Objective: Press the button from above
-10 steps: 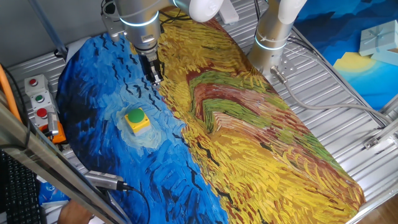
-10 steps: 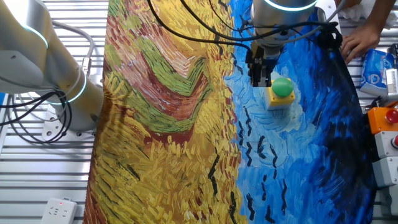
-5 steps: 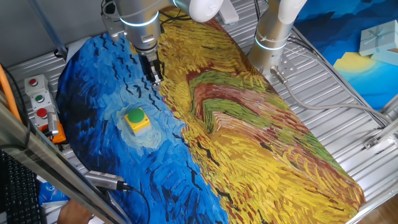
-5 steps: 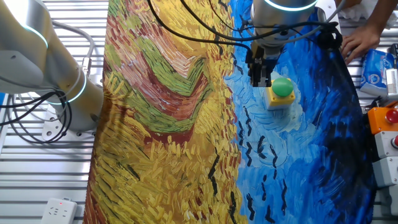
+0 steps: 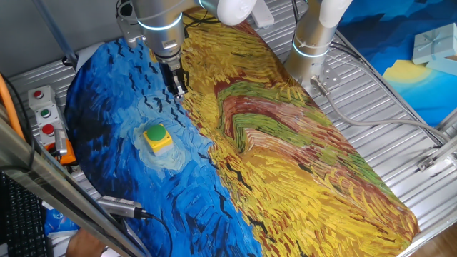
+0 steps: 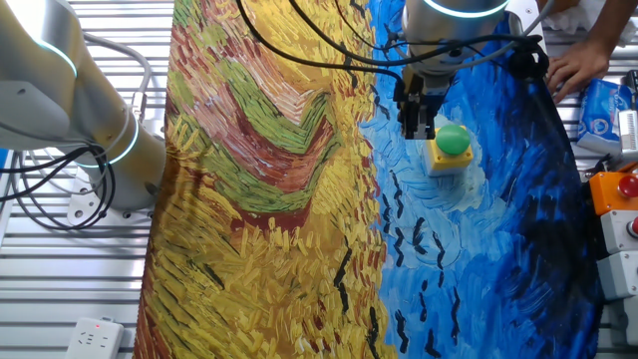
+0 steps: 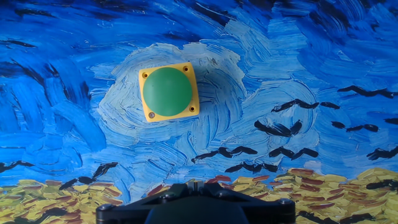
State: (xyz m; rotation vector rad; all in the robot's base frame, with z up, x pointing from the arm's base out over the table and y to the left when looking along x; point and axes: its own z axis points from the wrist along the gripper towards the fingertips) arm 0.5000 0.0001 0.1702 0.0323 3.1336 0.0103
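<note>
The button [image 7: 167,92] has a green dome on a yellow base; the cloth [image 5: 285,164] has swirling blue and yellow brushstrokes.

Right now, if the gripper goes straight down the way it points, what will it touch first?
Probably the painted cloth, not the button. The gripper hangs off to one side of the button, and the hand view shows the button ahead of it, not centred. Height is hard to judge.

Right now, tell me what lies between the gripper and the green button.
Only painted cloth, no object: one fixed view shows a bare blue stretch between gripper and green button.
</note>
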